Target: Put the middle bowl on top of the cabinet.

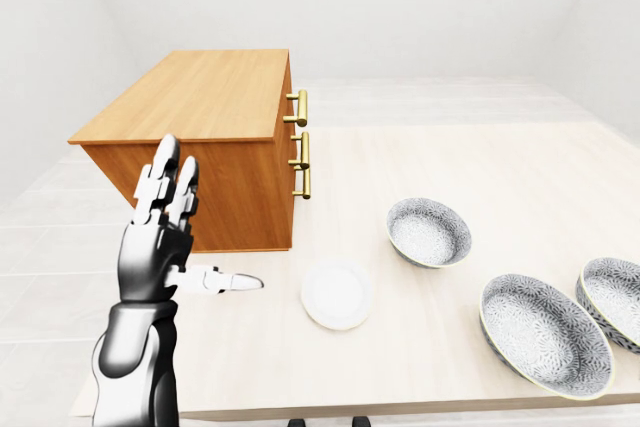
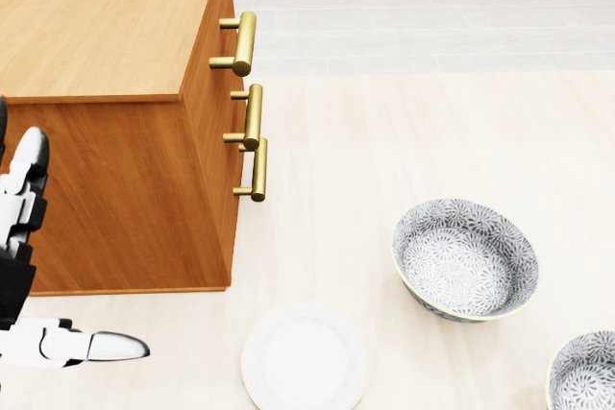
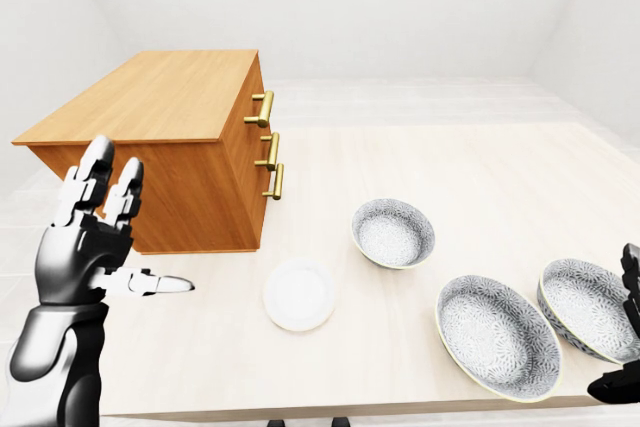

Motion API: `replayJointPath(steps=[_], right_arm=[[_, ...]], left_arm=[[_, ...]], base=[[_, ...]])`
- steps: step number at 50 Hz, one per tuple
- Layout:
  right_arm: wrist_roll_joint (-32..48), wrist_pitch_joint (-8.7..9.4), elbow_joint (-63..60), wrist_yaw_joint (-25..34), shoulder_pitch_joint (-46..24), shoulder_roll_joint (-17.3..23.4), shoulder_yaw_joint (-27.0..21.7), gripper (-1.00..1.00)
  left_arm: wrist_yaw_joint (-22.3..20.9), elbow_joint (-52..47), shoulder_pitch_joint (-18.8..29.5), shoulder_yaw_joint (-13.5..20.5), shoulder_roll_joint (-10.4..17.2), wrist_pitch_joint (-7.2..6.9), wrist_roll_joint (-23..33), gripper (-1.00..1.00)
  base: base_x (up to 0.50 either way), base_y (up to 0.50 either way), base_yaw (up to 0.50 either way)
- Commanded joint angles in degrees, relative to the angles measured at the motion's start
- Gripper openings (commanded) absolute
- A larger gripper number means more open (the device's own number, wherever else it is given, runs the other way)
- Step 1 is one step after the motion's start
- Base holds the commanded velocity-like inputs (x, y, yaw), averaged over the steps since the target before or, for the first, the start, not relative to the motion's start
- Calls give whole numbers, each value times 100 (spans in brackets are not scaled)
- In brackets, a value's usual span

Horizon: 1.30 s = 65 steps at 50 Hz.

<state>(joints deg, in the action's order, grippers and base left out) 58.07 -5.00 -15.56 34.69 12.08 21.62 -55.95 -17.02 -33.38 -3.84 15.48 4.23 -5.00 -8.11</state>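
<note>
Three grey-patterned bowls stand on the pale table: a small one, a wide middle one and a third at the right edge. The wooden cabinet with brass handles stands at the upper left, and its flat top is bare. My left hand is raised beside the cabinet's side wall, open, with fingers up and thumb pointing right, holding nothing. My right hand shows only as a dark shape at the right edge of the right-eye view, open, beside the third bowl.
A white plate lies on the table between my left hand and the bowls. The table's near edge runs along the bottom of the eye views. Pale floor and white walls surround the table.
</note>
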Motion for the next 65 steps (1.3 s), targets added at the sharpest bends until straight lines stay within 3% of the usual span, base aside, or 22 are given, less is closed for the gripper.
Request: replayJointPath(steps=[1, 5, 12, 18, 32, 46, 65], right_arm=[[202, 0, 143, -229, 46, 21, 26, 100], [250, 0, 180, -274, 42, 35, 34, 100], [977, 0, 572, -1047, -63, 251, 126, 100], [1124, 0, 690, -1240, -84, 327, 241, 100], [1884, 0, 1291, -2087, -336, 619, 763, 100], [2205, 0, 1722, -2492, -374, 737, 1093, 100], [2183, 0, 1687, -2442, -300, 733, 1187, 100]], left_arm=[[-23, -131, -4, 10, -1, 0, -74, 100], [-27, -10, 17, 56, 14, 0, -61, 100], [-56, -221, -90, 185, 22, 0, -122, 100], [-86, -217, -95, 187, 11, 0, -98, 100], [-123, -454, -155, 323, -4, 0, -130, 100], [-156, -445, -161, 396, -36, 0, -165, 100], [-135, -291, -106, 427, 2, 0, -210, 100]], base=[[0, 0, 0], [0, 0, 0], [0, 0, 0], [0, 0, 0], [0, 0, 0], [0, 0, 0], [0, 0, 0]])
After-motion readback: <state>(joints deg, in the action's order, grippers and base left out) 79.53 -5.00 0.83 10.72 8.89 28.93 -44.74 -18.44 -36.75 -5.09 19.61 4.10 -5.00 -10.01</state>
